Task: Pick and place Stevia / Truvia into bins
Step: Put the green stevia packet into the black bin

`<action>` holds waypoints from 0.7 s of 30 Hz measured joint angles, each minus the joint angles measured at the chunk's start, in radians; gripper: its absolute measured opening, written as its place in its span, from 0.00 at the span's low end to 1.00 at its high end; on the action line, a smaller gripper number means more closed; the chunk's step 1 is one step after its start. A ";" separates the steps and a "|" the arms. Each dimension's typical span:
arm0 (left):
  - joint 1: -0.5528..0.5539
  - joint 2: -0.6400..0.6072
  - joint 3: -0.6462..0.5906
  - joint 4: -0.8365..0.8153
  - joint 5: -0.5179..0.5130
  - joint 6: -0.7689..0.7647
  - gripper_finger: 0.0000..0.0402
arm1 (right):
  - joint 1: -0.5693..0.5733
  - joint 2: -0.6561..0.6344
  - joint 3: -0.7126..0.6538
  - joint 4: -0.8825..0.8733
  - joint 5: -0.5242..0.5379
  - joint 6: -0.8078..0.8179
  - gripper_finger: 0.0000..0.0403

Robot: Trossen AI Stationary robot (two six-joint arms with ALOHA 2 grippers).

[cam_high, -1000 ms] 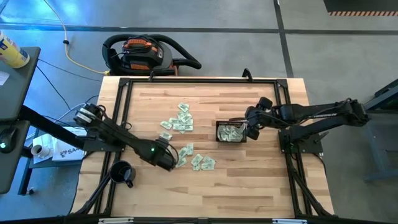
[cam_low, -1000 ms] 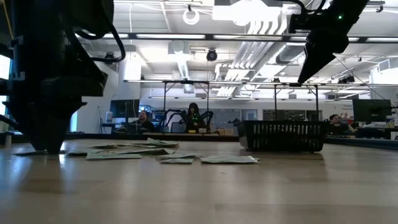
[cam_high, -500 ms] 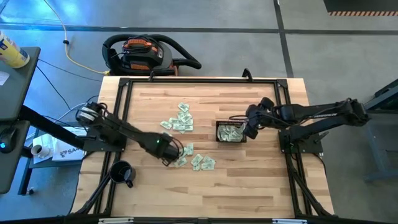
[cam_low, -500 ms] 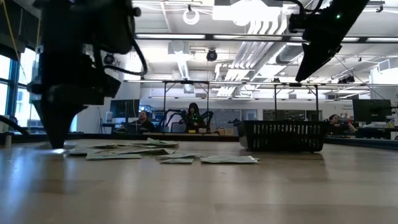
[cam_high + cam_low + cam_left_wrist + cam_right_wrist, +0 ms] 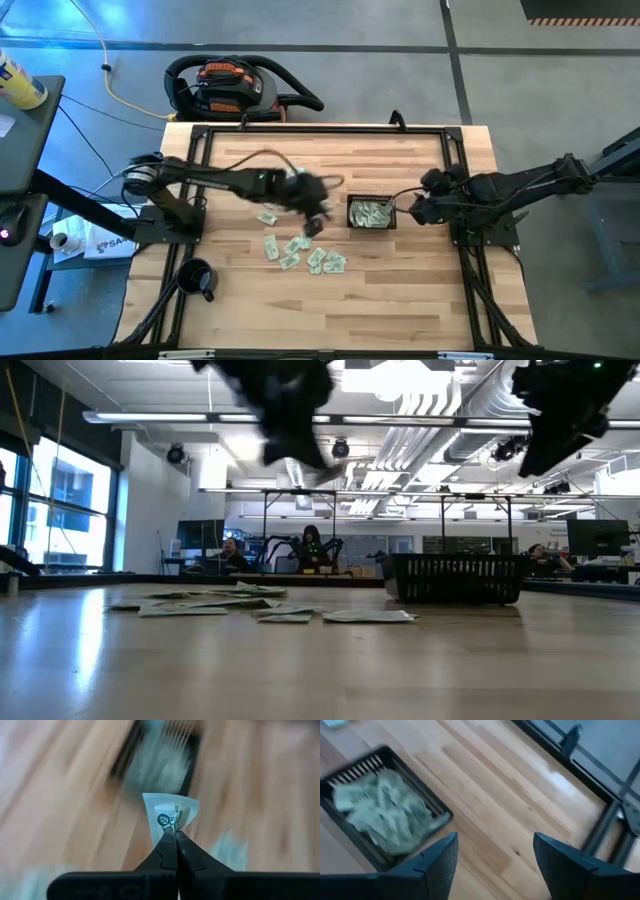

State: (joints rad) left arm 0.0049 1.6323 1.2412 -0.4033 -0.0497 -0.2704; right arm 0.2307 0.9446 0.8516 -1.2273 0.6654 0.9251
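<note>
left gripper [image 5: 175,834] has swung up toward the basket [image 5: 371,214], pinching one sachet [image 5: 170,812].
right gripper [image 5: 495,857] is part open beside the basket; sachets [image 5: 300,250] litter the wooden table [image 5: 400,300], people sit in the room behind.

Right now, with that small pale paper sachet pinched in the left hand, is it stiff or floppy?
Probably floppy: the small pale paper sachet curls where the shut left hand pinches one edge. Likely light, since that thin grip holds it up. It may slip out.
</note>
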 joint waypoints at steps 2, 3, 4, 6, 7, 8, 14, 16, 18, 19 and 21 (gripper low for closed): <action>0.041 0.044 0.031 0.129 0.064 0.069 0.05 | 0.021 -0.009 0.000 -0.054 -0.002 0.032 0.62; 0.058 0.071 0.050 0.157 0.092 0.091 0.05 | 0.030 -0.014 0.000 -0.075 0.000 0.042 0.62; 0.072 0.107 0.076 0.183 0.119 0.105 0.05 | 0.038 -0.020 0.000 -0.091 0.004 0.050 0.62; 0.094 0.191 0.146 0.199 0.156 0.110 0.05 | 0.050 -0.025 0.000 -0.105 0.010 0.067 0.62; 0.100 0.236 0.186 0.182 0.175 0.110 0.06 | 0.053 -0.030 0.000 -0.105 0.012 0.069 0.62; 0.104 0.282 0.232 0.169 0.194 0.110 0.06 | 0.054 -0.034 0.000 -0.103 0.011 0.069 0.62; 0.090 0.486 0.493 -0.013 0.189 0.110 0.18 | 0.058 -0.037 0.000 -0.097 0.010 0.066 0.62; 0.090 0.501 0.564 -0.103 0.146 0.115 0.26 | 0.058 -0.037 0.000 -0.097 0.020 0.065 0.62; 0.094 0.500 0.620 -0.197 0.121 0.130 0.35 | 0.058 -0.037 0.000 -0.099 0.027 0.062 0.62; 0.095 0.499 0.649 -0.257 0.105 0.138 0.40 | 0.058 -0.037 0.000 -0.099 0.030 0.060 0.62; 0.102 0.490 0.713 -0.433 0.067 0.150 0.48 | 0.058 -0.037 0.000 -0.099 0.036 0.048 0.62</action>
State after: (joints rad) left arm 0.1067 2.1225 1.9545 -0.8362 0.0171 -0.1200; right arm 0.2890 0.9077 0.8516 -1.3266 0.7010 0.9733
